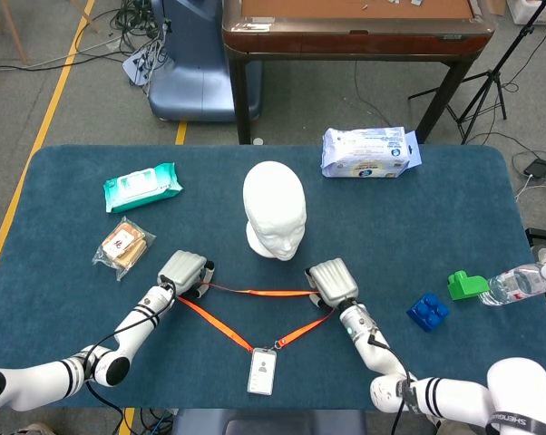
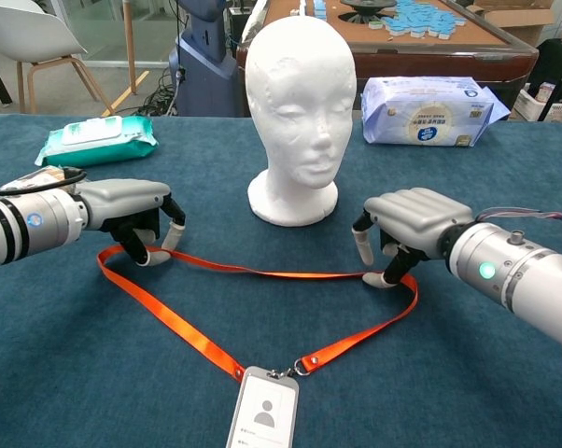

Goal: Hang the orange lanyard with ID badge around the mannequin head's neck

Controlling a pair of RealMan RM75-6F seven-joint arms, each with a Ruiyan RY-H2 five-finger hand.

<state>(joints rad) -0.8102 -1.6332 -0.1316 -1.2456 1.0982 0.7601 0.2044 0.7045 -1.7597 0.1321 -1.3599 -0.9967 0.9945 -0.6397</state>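
Orange lanyard [image 2: 262, 273] lies as a triangle on table [image 1: 454, 208] in front of mannequin head [image 2: 293, 112], ID badge [image 2: 262, 411] at near corner. L hand [image 2: 136, 217] & R hand [image 2: 402, 229]: fingers curled onto strap's two far corners; actual grip can't be confirmed

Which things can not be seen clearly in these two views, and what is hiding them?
- Left hand on the lanyard: chest view, the curled fingers hide whether the strap is pinched; head view, too small.
- Right hand: same doubt, the palm covers the contact.
- ID badge: chest view, cut off by the bottom edge; head view, print too small.
- Bottle: head view, cut by the right edge.
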